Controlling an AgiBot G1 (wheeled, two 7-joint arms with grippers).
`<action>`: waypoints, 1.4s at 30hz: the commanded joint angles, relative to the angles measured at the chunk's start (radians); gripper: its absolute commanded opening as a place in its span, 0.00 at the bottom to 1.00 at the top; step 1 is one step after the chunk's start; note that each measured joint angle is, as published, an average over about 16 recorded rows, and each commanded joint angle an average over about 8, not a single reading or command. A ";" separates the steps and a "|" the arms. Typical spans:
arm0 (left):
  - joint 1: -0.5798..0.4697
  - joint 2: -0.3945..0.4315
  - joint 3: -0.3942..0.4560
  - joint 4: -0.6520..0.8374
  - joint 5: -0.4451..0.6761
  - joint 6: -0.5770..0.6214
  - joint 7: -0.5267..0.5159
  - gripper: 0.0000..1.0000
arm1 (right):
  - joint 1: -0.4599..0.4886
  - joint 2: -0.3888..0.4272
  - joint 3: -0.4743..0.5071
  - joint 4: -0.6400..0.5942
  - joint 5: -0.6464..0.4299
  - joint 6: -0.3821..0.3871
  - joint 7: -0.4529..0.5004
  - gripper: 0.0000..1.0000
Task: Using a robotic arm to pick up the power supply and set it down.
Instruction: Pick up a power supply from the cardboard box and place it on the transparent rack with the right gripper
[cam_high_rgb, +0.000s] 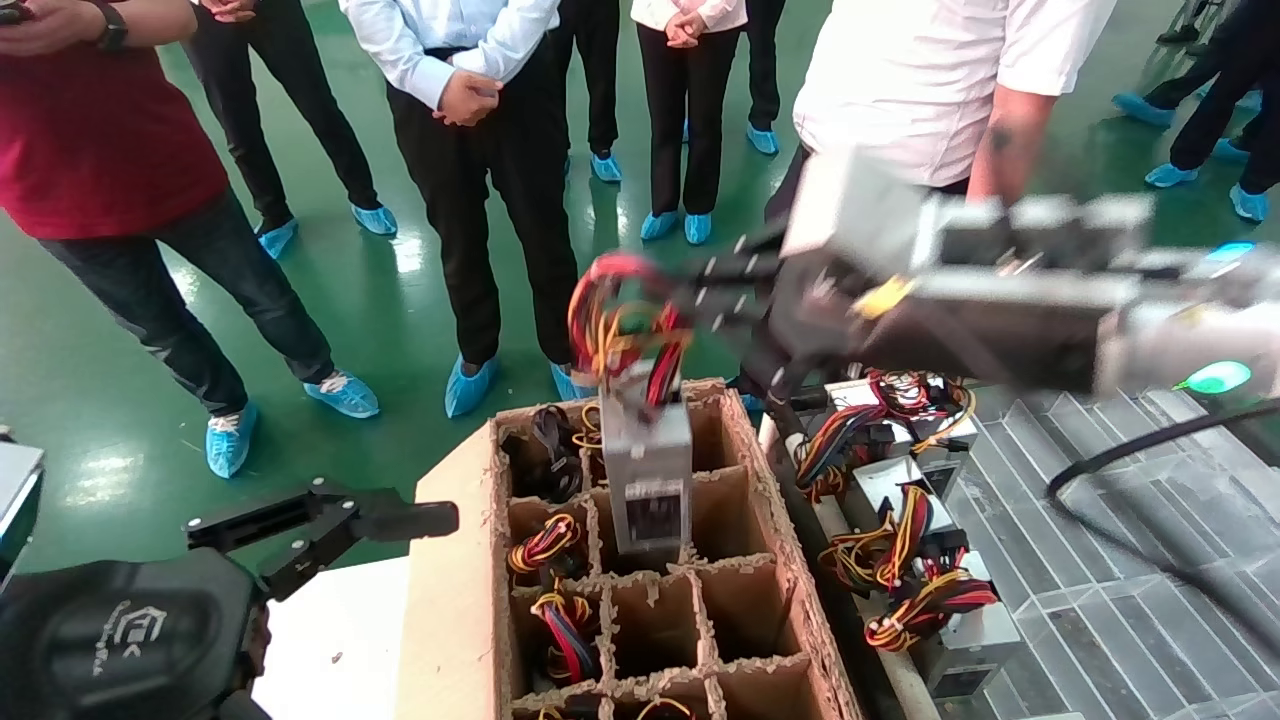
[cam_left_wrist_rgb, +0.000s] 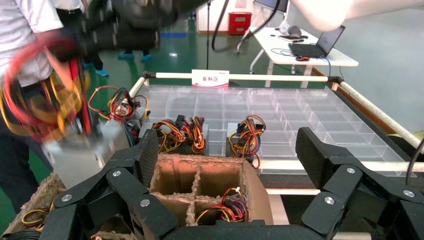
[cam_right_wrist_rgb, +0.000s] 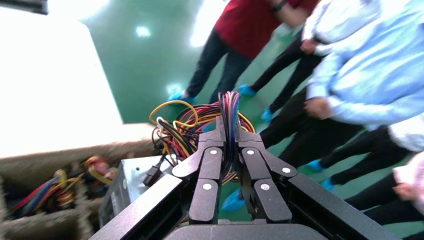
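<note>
The power supply (cam_high_rgb: 650, 470), a grey metal box with a black-and-white label, hangs upright over the cardboard divider box (cam_high_rgb: 450, 600), its lower end above the cells. My right gripper (cam_high_rgb: 690, 300) is shut on its looped red, yellow and black wire bundle (cam_right_wrist_rgb: 200, 125) above the box; the metal case (cam_right_wrist_rgb: 130, 185) shows below the fingers. In the left wrist view the power supply (cam_left_wrist_rgb: 75, 160) appears blurred at the box's far corner. My left gripper (cam_high_rgb: 400, 525) stands open at the box's left side, holding nothing.
Other power supplies (cam_high_rgb: 900, 520) lie in the clear plastic divider tray (cam_high_rgb: 1100, 620) to the right. Wire bundles (cam_high_rgb: 560, 620) fill several cells of the cardboard box. Several people (cam_high_rgb: 480, 150) stand close around the far side on the green floor.
</note>
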 joint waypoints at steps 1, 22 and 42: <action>0.000 0.000 0.000 0.000 0.000 0.000 0.000 1.00 | 0.011 0.019 0.026 -0.001 0.034 -0.002 -0.014 0.00; 0.000 0.000 0.000 0.000 0.000 0.000 0.000 1.00 | 0.147 0.242 0.091 -0.061 -0.029 -0.086 -0.120 0.00; 0.000 0.000 0.001 0.000 0.000 0.000 0.000 1.00 | 0.083 0.379 0.084 -0.116 -0.145 -0.072 -0.241 0.00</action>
